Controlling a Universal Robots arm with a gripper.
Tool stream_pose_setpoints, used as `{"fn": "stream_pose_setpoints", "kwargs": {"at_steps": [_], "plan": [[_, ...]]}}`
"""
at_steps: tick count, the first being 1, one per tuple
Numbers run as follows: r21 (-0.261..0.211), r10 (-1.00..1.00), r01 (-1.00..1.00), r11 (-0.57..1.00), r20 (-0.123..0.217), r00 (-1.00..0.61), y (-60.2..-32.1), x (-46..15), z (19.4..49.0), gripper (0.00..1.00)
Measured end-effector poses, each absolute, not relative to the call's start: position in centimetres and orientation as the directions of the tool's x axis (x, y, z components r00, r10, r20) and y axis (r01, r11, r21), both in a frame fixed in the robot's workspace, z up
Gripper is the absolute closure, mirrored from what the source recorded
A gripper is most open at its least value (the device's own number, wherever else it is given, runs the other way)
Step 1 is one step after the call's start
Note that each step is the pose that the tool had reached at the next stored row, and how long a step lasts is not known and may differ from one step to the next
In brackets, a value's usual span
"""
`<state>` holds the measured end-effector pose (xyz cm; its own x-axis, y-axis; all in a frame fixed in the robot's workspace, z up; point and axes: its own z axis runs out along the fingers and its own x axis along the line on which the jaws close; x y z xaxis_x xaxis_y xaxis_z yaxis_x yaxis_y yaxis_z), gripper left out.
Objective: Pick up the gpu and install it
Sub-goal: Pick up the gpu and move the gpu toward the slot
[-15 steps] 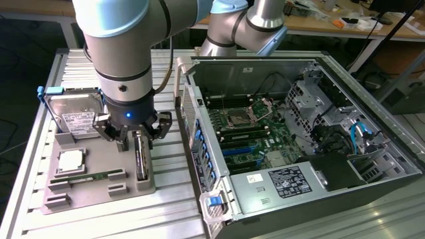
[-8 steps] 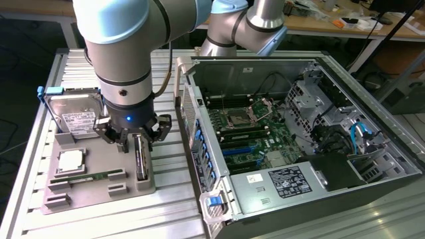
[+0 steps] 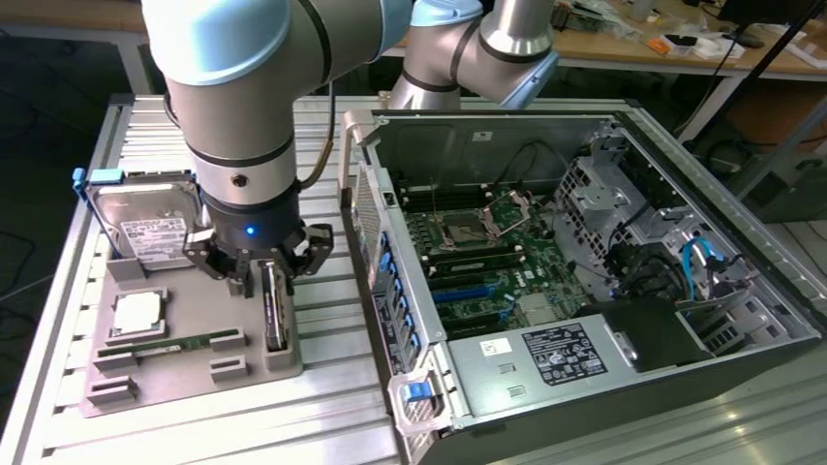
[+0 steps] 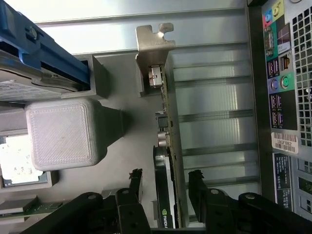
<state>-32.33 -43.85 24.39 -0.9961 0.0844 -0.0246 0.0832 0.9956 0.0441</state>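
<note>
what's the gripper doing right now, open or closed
Gripper: open, one finger on each side of the gpu, with gaps on both sides, so not yet clamped on it.

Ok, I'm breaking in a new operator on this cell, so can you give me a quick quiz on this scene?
1. True or false: the gpu already sits in the computer case.
2. The gripper is: A) inside the case; B) open, one finger either side of the gpu; C) shut on the case's wall.
3. Fill in: in the exterior view, the gray holder lies to the case's ____.
Key: 1 false, it stands on edge in the holder; 2 B; 3 left.
</note>
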Motion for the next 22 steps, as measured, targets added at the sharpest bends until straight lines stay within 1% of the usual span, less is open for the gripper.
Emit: {"fn": "stream_pose_setpoints", "kwargs": {"at_steps": [1, 2, 3, 7, 8, 12, 14, 22], "plan": [[0.044, 0.084, 0.083, 0.996, -0.025, -0.996, -43.86, -32.33, 24.39, 0.54], [0.044, 0.084, 0.083, 0.996, -0.025, -0.996, -43.86, -32.33, 24.39, 0.54], [0.044, 0.084, 0.083, 0.996, -0.025, -0.996, -43.85, -32.33, 24.39, 0.61], [0.044, 0.084, 0.083, 0.996, -0.025, -0.996, -43.86, -32.33, 24.39, 0.62], [0.044, 0.084, 0.083, 0.996, -0.025, -0.996, -43.86, -32.33, 24.39, 0.69], [0.044, 0.084, 0.083, 0.996, -0.024, -0.996, -43.86, -32.33, 24.39, 0.69], [0.044, 0.084, 0.083, 0.996, -0.025, -0.996, -43.85, -32.33, 24.39, 0.72], [0.044, 0.084, 0.083, 0.996, -0.025, -0.996, -43.85, -32.33, 24.39, 0.72]]}}
